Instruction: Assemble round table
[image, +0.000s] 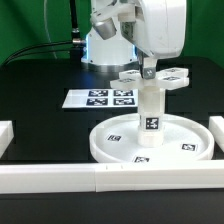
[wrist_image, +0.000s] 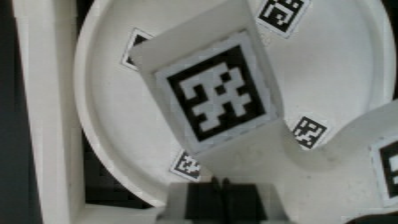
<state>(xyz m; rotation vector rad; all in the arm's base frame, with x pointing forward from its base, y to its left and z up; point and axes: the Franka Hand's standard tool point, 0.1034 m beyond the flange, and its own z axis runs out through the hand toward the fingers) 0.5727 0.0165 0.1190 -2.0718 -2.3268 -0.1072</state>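
The large round rimmed disc (image: 183, 146) lies flat on the black table at the exterior view's right. The short thick leg (image: 150, 112) stands upright on the disc's middle, with the cross-shaped foot piece (image: 160, 79) on top of it. My gripper (image: 147, 66) comes straight down onto the centre of the foot piece, its fingers shut together. In the wrist view my gripper (wrist_image: 215, 197) shows two dark fingers pressed together with nothing visible between them. A tagged arm of the foot piece (wrist_image: 214, 90) hangs over the disc (wrist_image: 111, 110).
The marker board (image: 100, 98) lies behind the disc towards the exterior view's left. Long white border rails run along the front (image: 90, 181), the left (image: 5, 137) and the right (image: 217, 128). The arm's base (image: 104, 48) stands at the back.
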